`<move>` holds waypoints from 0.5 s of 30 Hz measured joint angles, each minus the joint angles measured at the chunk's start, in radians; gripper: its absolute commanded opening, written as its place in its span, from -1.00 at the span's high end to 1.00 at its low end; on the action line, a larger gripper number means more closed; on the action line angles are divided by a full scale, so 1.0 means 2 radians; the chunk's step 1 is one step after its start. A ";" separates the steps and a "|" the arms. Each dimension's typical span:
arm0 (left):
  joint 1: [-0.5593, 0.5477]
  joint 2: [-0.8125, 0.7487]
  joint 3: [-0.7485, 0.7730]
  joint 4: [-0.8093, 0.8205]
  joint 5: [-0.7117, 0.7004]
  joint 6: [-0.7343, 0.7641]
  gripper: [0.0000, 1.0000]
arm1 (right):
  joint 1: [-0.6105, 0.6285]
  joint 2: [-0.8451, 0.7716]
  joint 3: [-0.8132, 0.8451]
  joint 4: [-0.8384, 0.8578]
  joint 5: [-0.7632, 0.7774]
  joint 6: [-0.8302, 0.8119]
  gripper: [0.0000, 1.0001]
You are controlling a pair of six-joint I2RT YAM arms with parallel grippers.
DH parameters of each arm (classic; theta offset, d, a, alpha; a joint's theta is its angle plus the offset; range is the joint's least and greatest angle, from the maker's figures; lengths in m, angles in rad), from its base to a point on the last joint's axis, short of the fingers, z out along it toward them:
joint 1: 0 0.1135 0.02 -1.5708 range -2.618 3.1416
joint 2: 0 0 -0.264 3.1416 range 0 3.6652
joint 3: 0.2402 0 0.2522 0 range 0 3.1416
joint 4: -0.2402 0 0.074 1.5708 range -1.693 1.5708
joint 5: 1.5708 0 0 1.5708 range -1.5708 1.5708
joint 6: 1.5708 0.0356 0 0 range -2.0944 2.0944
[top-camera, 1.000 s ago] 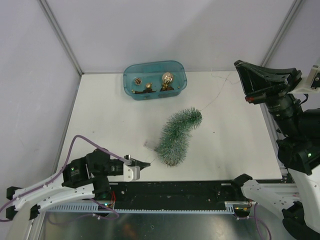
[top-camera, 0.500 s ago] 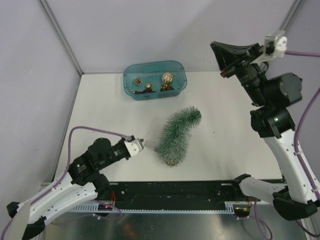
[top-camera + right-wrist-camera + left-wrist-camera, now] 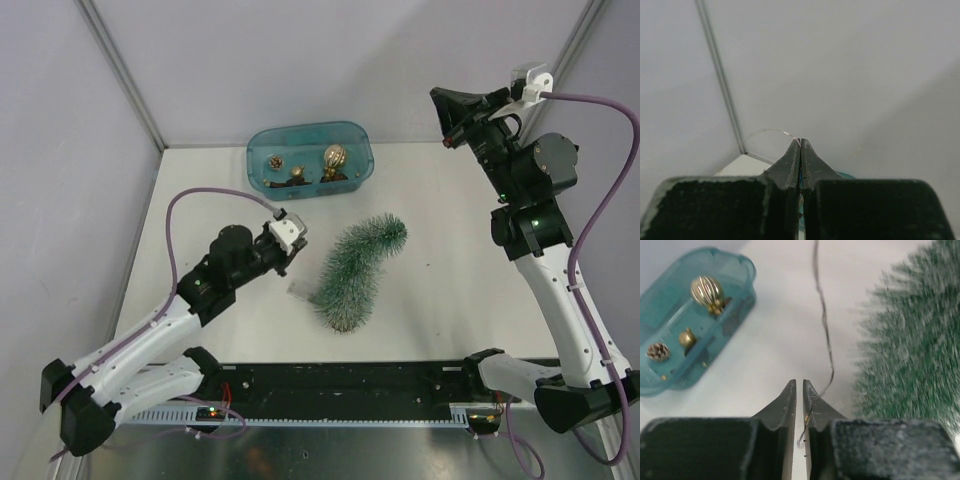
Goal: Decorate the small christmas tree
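The small christmas tree (image 3: 355,265) lies on its side mid-table, frosted green; in the left wrist view the tree (image 3: 910,340) fills the right side. My left gripper (image 3: 292,248) hovers just left of it. The left gripper's (image 3: 799,382) jaws stand a narrow slit apart, and the end of a thin wire (image 3: 824,315) rests loose against the right finger. My right gripper (image 3: 445,115) is raised high at the back right. In its wrist view the right gripper (image 3: 800,141) is shut on the fine wire (image 3: 772,131), which arcs off to the left.
A teal tub (image 3: 262,150) stands at the back centre. It holds a ribbed gold ball (image 3: 334,156), a small gold bell (image 3: 297,172) and a pine cone (image 3: 275,161). Grey walls close in the table on three sides.
My left arm has swung from the near left edge forward to beside the tree, and its jaws have parted slightly. The right arm stays raised, shifted a little.
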 measured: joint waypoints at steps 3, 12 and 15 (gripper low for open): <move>0.001 0.025 0.017 0.045 -0.005 -0.016 0.39 | -0.017 -0.005 -0.022 -0.004 0.017 -0.010 1.00; 0.001 0.092 0.028 0.138 -0.007 -0.043 -0.08 | -0.106 -0.023 -0.093 -0.015 0.070 -0.010 1.00; 0.001 0.101 0.028 0.152 0.007 -0.047 -0.25 | -0.149 -0.025 -0.107 -0.015 0.079 0.000 1.00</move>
